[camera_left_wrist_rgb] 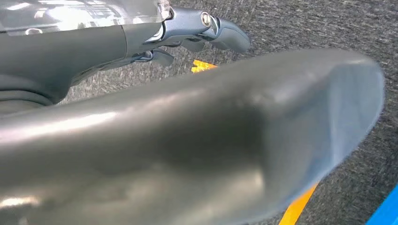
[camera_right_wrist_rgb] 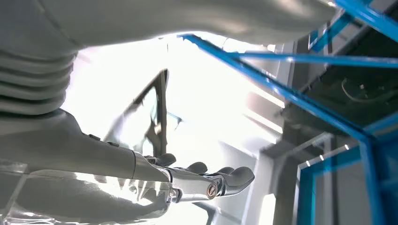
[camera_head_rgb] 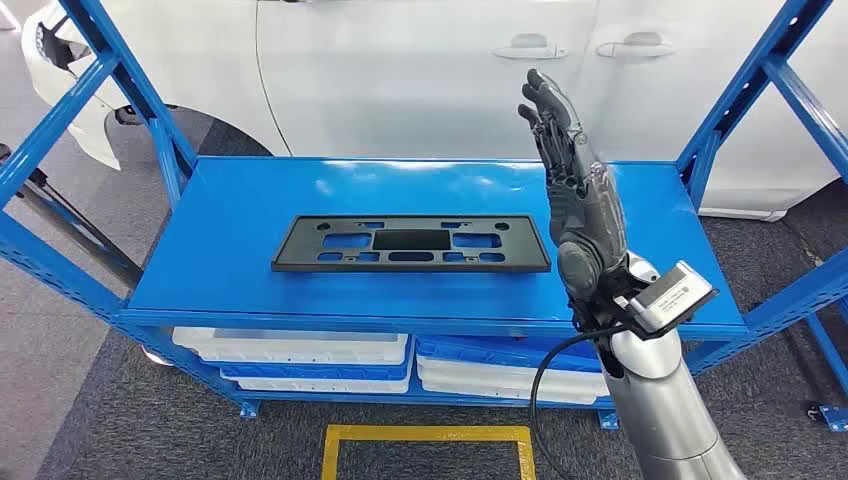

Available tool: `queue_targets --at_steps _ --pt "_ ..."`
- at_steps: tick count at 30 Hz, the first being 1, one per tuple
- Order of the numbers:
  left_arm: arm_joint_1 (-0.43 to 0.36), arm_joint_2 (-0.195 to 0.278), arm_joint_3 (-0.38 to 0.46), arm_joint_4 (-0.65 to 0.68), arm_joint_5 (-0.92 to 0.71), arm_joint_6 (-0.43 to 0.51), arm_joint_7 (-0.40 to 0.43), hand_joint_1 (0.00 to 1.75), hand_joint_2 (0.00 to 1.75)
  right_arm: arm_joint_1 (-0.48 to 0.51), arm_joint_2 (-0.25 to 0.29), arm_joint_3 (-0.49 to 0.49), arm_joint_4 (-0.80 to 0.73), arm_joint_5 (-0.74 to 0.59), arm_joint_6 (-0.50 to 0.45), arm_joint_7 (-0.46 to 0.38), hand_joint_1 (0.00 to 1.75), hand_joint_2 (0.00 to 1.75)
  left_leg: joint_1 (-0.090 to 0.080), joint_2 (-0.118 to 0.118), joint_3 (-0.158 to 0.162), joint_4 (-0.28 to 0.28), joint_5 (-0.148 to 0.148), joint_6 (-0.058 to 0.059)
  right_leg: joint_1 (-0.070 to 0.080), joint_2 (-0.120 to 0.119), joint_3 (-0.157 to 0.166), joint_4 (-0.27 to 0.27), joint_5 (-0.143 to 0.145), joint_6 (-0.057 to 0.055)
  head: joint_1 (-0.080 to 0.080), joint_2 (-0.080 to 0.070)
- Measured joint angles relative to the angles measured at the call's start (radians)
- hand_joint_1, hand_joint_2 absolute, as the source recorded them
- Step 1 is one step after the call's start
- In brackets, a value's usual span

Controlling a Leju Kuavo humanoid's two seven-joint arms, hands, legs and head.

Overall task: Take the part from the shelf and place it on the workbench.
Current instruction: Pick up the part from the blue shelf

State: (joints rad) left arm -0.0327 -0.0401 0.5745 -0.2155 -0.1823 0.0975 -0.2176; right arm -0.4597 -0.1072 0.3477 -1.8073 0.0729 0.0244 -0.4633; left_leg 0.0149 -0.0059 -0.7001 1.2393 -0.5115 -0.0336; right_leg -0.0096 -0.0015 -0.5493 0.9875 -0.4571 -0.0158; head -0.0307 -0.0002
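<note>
The part is a flat black rectangular plate (camera_head_rgb: 411, 244) with several cut-out slots, lying flat in the middle of the blue shelf top (camera_head_rgb: 230, 225). My right hand (camera_head_rgb: 573, 190) is raised above the shelf's right half, just right of the plate's end, fingers stretched upward and apart, holding nothing. In the right wrist view its fingers (camera_right_wrist_rgb: 206, 180) reach out straight with nothing in them, against the white car and blue frame. My left hand (camera_left_wrist_rgb: 187, 136) hangs low over the grey carpet, its thumb close to the camera, holding nothing.
A white car (camera_head_rgb: 420, 70) stands right behind the shelf. Blue uprights (camera_head_rgb: 150, 110) and diagonal braces frame both ends of the shelf. White and blue trays (camera_head_rgb: 300, 355) are stacked on the lower level. A yellow floor marking (camera_head_rgb: 425, 440) lies in front.
</note>
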Motion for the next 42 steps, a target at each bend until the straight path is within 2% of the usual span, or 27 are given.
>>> queue_targets --at_steps 2,3,4,8,10,12,13,14,15,16,17,18,19,20,23,25,26,28,29,30,31,33,35,37,39,41,42 --pt "0.0 0.0 0.001 0.0 0.0 0.0 -0.001 0.0 0.0 -0.005 -0.002 0.0 0.007 -0.019 0.015 0.007 0.0 0.0 0.001 0.002 0.035 -0.089 0.049 0.002 -0.001 0.0 0.008 0.003 -0.009 0.004 0.0 0.0" --pt "0.0 0.0 0.002 0.0 0.0 0.001 -0.002 0.0 0.0 -0.01 -0.005 0.0 0.016 -0.039 0.03 0.013 0.0 0.0 0.0 0.003 0.064 -0.156 0.079 0.005 0.001 0.0 0.014 0.006 -0.016 0.008 0.0 0.0" --pt "-0.001 0.0 0.003 0.0 -0.001 0.001 -0.004 0.0 0.0 -0.016 -0.007 0.001 0.023 -0.056 0.043 0.02 0.0 0.0 -0.002 0.003 0.084 -0.201 0.094 0.011 0.002 0.001 0.017 0.008 -0.022 0.014 0.0 0.0" --pt "0.0 0.0 0.007 0.0 -0.003 0.0 -0.006 0.0 0.0 -0.029 -0.019 0.004 0.048 -0.087 0.067 0.033 0.0 0.0 -0.004 0.0 0.1 -0.229 0.083 0.039 0.004 0.0 0.02 0.009 -0.035 0.035 0.002 0.0" --pt "0.0 0.0 0.007 0.0 -0.003 -0.002 -0.007 0.0 0.0 -0.034 -0.023 0.006 0.054 -0.088 0.067 0.032 0.0 0.0 -0.001 0.0 0.108 -0.236 0.081 0.051 0.002 0.001 -0.007 0.069 -0.067 0.044 0.005 0.0" --pt "-0.001 0.0 0.008 0.0 -0.003 -0.002 -0.007 0.0 0.0 -0.035 -0.027 0.01 0.061 -0.087 0.066 0.03 0.0 0.0 -0.001 0.0 0.114 -0.238 0.075 0.058 0.0 0.001 -0.086 0.209 -0.121 0.049 0.008 0.0" --pt "-0.001 0.0 0.01 0.0 -0.003 -0.002 -0.007 0.0 0.0 -0.034 -0.028 0.012 0.064 -0.085 0.066 0.03 0.0 0.44 -0.002 -0.001 0.117 -0.238 0.072 0.06 -0.001 0.001 -0.13 0.278 -0.139 0.05 0.008 0.0" --pt "-0.001 0.0 0.011 0.0 -0.003 -0.002 -0.007 0.0 0.0 -0.032 -0.029 0.014 0.068 -0.085 0.065 0.03 0.0 0.87 -0.003 -0.001 0.122 -0.237 0.067 0.061 -0.001 0.001 -0.161 0.317 -0.137 0.05 0.009 0.0" --pt "-0.001 0.0 0.012 0.0 -0.003 -0.002 -0.007 0.0 0.0 -0.031 -0.03 0.016 0.071 -0.084 0.065 0.03 0.0 1.31 -0.004 -0.002 0.13 -0.237 0.061 0.061 -0.001 0.001 -0.173 0.317 -0.114 0.048 0.009 0.0" --pt "0.0 -0.001 0.014 0.0 -0.003 -0.002 -0.007 0.0 0.0 -0.031 -0.03 0.017 0.074 -0.083 0.064 0.029 0.0 1.75 -0.005 -0.004 0.139 -0.237 0.055 0.06 -0.001 0.001 -0.163 0.272 -0.071 0.045 0.009 0.0" --pt "0.0 -0.001 0.015 0.0 -0.003 -0.002 -0.006 0.0 0.0 -0.031 -0.03 0.019 0.075 -0.078 0.062 0.029 0.0 1.75 -0.005 -0.005 0.15 -0.237 0.048 0.058 0.0 0.001 -0.138 0.199 -0.019 0.04 0.01 0.0" --pt "0.0 -0.002 0.016 0.001 -0.003 -0.001 -0.006 0.0 0.0 -0.031 -0.031 0.021 0.076 -0.068 0.055 0.027 0.0 1.75 -0.007 -0.006 0.158 -0.236 0.041 0.054 0.003 0.001 -0.11 0.127 0.02 0.034 0.01 0.0" --pt "-0.001 -0.003 0.017 0.001 -0.004 0.0 -0.006 0.0 0.0 -0.032 -0.032 0.022 0.077 -0.054 0.046 0.024 0.0 1.75 -0.009 -0.007 0.163 -0.235 0.035 0.05 0.006 0.001 -0.088 0.068 0.045 0.028 0.01 0.0" --pt "-0.002 -0.004 0.019 0.002 -0.005 0.002 -0.006 0.0 0.0 -0.03 -0.032 0.025 0.078 -0.025 0.028 0.018 0.0 1.75 -0.01 -0.008 0.164 -0.234 0.031 0.045 0.009 0.001 -0.077 0.036 0.053 0.023 0.01 0.0" --pt "-0.003 -0.004 0.022 0.002 -0.014 0.011 -0.005 0.0 0.0 -0.021 -0.032 0.048 0.08 0.175 -0.09 0.0 0.0 1.75 -0.009 -0.006 0.168 -0.24 0.023 0.028 0.009 0.003 -0.07 0.019 0.044 0.012 0.009 0.0" --pt "-0.004 -0.005 0.022 0.002 -0.026 0.017 -0.001 0.0 0.0 -0.014 -0.031 0.085 0.09 0.361 -0.175 0.007 0.0 1.75 -0.009 -0.003 0.16 -0.208 -0.001 0.018 0.002 0.002 -0.056 0.006 0.043 0.002 0.007 0.0" --pt "-0.005 -0.005 0.023 0.002 -0.032 0.019 0.002 0.0 0.0 -0.011 -0.03 0.112 0.102 0.448 -0.207 0.015 0.0 1.75 -0.008 -0.002 0.139 -0.162 -0.024 0.014 0.0 0.002 -0.05 0.001 0.042 -0.002 0.006 0.0" --pt "-0.006 -0.006 0.023 0.002 -0.041 0.021 0.007 0.0 0.0 -0.006 -0.026 0.179 0.142 0.593 -0.261 0.03 0.0 1.75 -0.005 -0.002 0.064 -0.025 -0.078 0.006 0.003 0.001 -0.045 0.0 0.037 -0.009 0.004 0.0" --pt "-0.006 -0.006 0.023 0.002 -0.045 0.021 0.008 0.0 0.0 -0.002 -0.024 0.217 0.167 0.654 -0.286 0.037 0.0 1.75 -0.004 -0.002 0.029 0.027 -0.09 0.004 0.004 0.001 -0.044 0.001 0.035 -0.011 0.004 0.0" --pt "-0.005 -0.006 0.024 0.002 -0.048 0.022 0.009 0.0 0.0 0.0 -0.022 0.254 0.191 0.704 -0.31 0.043 0.0 1.75 -0.003 -0.002 0.011 0.046 -0.081 0.002 0.005 0.002 -0.042 0.003 0.032 -0.011 0.004 0.0" --pt "-0.005 -0.006 0.024 0.002 -0.05 0.022 0.009 0.0 0.0 -0.001 -0.02 0.289 0.213 0.744 -0.328 0.048 0.0 1.75 -0.003 -0.001 0.013 0.023 -0.053 0.003 0.006 0.002 -0.04 0.004 0.029 -0.011 0.004 0.0" --pt "-0.005 -0.005 0.025 0.002 -0.053 0.022 0.007 0.0 0.0 -0.013 -0.018 0.355 0.254 0.795 -0.345 0.055 0.0 1.75 -0.004 0.0 0.066 -0.112 0.03 0.01 0.007 0.003 -0.032 0.007 0.021 -0.008 0.005 0.0" --pt "-0.006 -0.005 0.027 0.002 -0.055 0.021 0.005 0.0 0.0 -0.031 -0.017 0.409 0.287 0.813 -0.34 0.059 0.0 1.75 -0.008 0.001 0.112 -0.22 0.072 0.021 0.011 0.003 -0.029 0.011 0.015 -0.002 0.005 0.0" --pt "-0.005 -0.005 0.029 0.002 -0.055 0.021 0.004 0.0 0.0 -0.049 -0.017 0.448 0.31 0.808 -0.32 0.063 0.0 1.75 -0.013 0.0 0.119 -0.241 0.073 0.029 0.013 0.003 -0.031 0.01 0.014 0.007 0.005 0.0" --pt "-0.003 -0.006 0.031 0.002 -0.056 0.02 0.005 0.0 0.0 -0.067 -0.019 0.475 0.327 0.789 -0.294 0.066 0.0 1.75 -0.007 0.0 0.124 -0.249 0.077 0.04 0.013 0.002 -0.032 0.016 0.007 0.017 0.005 0.0" --pt "-0.003 -0.006 0.032 0.002 -0.056 0.02 0.005 0.0 0.0 -0.087 -0.023 0.493 0.338 0.772 -0.275 0.067 0.0 1.75 0.0 0.001 0.132 -0.26 0.081 0.049 0.012 0.003 -0.057 0.076 -0.031 0.027 0.01 0.0" --pt "-0.003 -0.006 0.033 0.002 -0.056 0.02 0.005 0.0 0.0 -0.094 -0.026 0.501 0.343 0.767 -0.27 0.067 0.0 1.75 -0.001 0.001 0.134 -0.261 0.081 0.052 0.009 0.003 -0.088 0.142 -0.063 0.031 0.012 0.0"
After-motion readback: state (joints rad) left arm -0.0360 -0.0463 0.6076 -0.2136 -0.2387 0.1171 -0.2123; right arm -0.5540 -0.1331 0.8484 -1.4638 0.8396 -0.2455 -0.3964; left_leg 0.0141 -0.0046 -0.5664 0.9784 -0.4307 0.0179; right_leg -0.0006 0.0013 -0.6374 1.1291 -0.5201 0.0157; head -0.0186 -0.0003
